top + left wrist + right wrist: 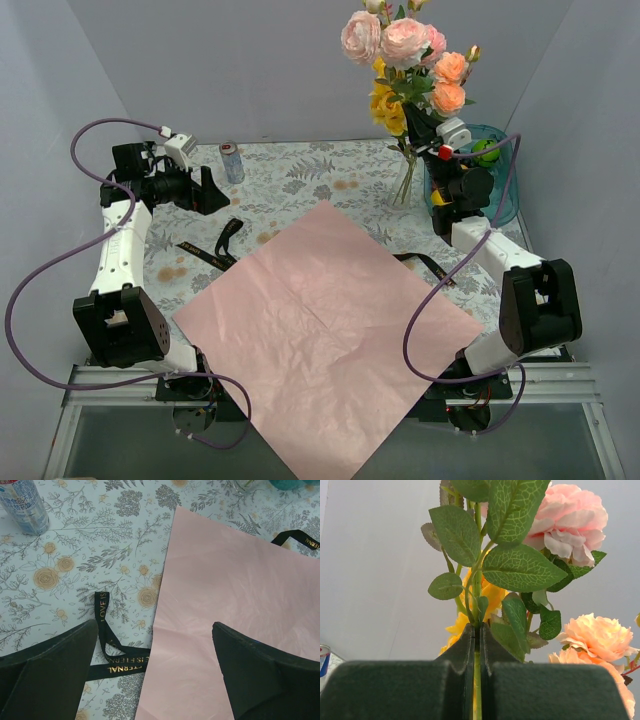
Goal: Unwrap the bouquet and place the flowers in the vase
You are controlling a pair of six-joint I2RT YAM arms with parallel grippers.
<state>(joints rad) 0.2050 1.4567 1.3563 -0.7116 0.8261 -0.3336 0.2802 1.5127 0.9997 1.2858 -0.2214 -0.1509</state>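
Observation:
The flowers (400, 60), pink, peach and yellow, stand upright with their stems in the clear glass vase (404, 188) at the back right. My right gripper (421, 124) is shut on one green stem just above the vase rim; in the right wrist view the stem (477, 680) runs up between the closed fingers of the gripper (477, 630), with a pink bloom (570, 525) above. The paper sheet (320, 320) lies flat, pink side up, mid-table. Black ribbon (215, 250) lies loose at its left edge. My left gripper (213, 193) hovers open above the sheet's left edge (235, 595) and the ribbon (107, 645).
A silver drink can (232, 162) stands at the back left, also seen in the left wrist view as the can (25, 505). A teal tray (505, 195) holding round fruit sits right of the vase. A second ribbon piece (430, 266) lies by the sheet's right edge.

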